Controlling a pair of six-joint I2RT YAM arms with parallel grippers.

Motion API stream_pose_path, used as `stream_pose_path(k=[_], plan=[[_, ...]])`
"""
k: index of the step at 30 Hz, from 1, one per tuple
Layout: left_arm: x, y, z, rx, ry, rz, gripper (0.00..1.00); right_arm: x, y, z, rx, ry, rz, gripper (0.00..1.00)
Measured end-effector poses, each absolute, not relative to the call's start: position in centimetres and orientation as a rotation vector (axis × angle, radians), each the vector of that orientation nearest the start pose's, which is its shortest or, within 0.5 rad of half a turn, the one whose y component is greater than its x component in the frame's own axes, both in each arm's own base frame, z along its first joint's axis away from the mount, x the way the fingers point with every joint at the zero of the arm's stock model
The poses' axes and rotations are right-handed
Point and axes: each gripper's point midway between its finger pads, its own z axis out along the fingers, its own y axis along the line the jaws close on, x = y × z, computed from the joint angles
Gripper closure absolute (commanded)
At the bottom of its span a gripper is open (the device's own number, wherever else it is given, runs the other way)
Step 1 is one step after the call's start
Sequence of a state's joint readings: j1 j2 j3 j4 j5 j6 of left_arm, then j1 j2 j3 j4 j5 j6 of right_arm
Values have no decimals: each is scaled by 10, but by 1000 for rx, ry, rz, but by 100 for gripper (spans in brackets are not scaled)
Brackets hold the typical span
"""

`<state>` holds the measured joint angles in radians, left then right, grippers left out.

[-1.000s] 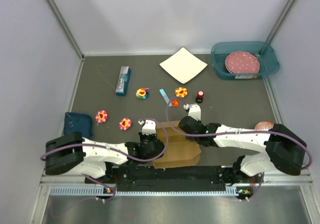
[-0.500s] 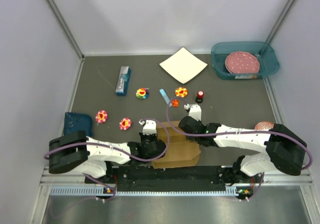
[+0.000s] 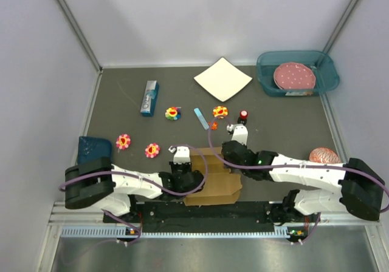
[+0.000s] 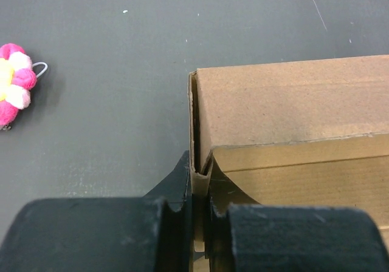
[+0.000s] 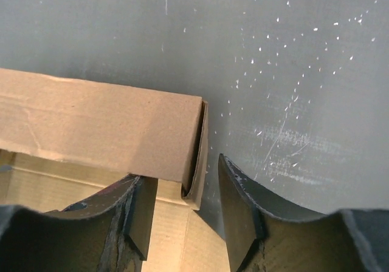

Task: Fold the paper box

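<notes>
Plain brown cardboard paper box (image 3: 217,186) sits at near edge of dark grey table (image 3: 285,132), btwn arms. L gripper (image 4: 197,184) pinches its left wall, prob to hold it upright; R gripper (image 5: 182,184) jaws apart, straddling right corner wall w/o gripping

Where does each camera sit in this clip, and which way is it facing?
Top external: above and behind the robot, looking down on the table; left arm, right arm and the paper box show.
Left wrist: on the left arm, looking along the left gripper, shut on the box's wall; a pink flower at left.
Right wrist: on the right arm, looking past the right gripper, open astride a box corner.
Shared: both wrist views show the box.
</notes>
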<state>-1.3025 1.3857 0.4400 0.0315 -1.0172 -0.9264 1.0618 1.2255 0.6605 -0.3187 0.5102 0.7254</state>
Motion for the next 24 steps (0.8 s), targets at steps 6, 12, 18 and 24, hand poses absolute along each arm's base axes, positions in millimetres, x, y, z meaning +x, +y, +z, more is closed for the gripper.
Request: stream_pose_path(k=[6,12,18,24], plan=[[202,-216,40,-46,1979,-74,100,194,226,81,-197,2283,309,43],[209,-212,39,-121,1928,-18,100,183,215,100,-209,2201,428,41],[213,-209,39,-171,1882,20,100,183,211,119,-201,2129,478,41],[211,-216,39,-151,1929,39,100,188,211,80,-287,2231,302,42]])
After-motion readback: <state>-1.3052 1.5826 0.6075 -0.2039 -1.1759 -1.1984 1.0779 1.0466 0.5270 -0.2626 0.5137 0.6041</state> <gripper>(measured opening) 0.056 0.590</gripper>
